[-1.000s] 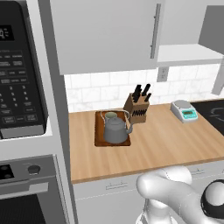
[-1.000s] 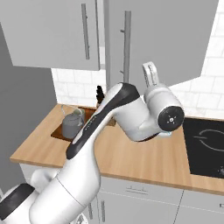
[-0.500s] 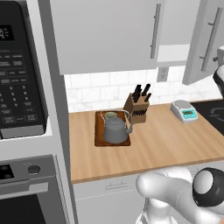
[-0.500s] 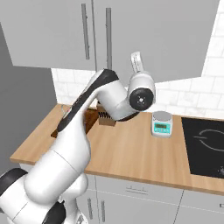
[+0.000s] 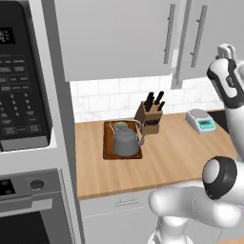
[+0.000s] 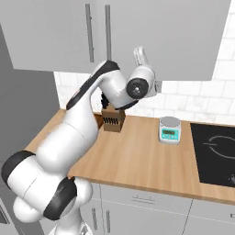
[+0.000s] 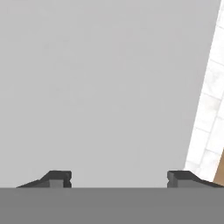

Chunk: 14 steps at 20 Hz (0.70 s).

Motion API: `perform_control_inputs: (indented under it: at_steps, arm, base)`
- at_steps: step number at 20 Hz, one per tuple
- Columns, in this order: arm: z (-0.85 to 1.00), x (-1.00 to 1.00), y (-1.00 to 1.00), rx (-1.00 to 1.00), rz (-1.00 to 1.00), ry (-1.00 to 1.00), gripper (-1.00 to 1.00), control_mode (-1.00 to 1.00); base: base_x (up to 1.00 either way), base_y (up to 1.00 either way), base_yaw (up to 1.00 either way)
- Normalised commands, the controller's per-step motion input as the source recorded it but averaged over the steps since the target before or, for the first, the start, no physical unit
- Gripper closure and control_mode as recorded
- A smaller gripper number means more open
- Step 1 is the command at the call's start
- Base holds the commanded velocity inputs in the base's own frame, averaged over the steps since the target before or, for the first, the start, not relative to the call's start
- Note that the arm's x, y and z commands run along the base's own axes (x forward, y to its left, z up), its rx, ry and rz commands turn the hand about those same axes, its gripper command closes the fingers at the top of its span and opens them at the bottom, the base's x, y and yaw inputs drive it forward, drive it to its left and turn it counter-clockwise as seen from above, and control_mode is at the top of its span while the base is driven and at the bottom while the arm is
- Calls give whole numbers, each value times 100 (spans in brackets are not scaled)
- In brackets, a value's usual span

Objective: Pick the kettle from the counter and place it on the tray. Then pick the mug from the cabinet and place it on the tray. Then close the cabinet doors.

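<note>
The gripper (image 7: 118,179) has its fingers spread wide apart with nothing between them, facing a flat grey cabinet door (image 7: 100,87) close in front. The kettle (image 5: 125,141) sits on the tray (image 5: 107,154) with the mug (image 5: 120,126) just behind it, near the counter's (image 5: 181,152) back edge, beside the knife block (image 5: 148,117). The left cabinet door looks shut, but the right one is still slightly ajar
</note>
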Motion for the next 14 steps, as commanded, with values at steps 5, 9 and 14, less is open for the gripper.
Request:
perform_control_inputs:
  at_steps: [5, 9, 14]
  arm:
    - [0, 77, 14, 0, -6, 0, -100, -100]
    - [0, 72, 14, 0, -8, 0, -100, -100]
    - [0, 65, 13, 0, -7, 0, -100, -100]
  base:
    - [0, 0, 0]
    - [0, 0, 0]
    - [0, 0, 0]
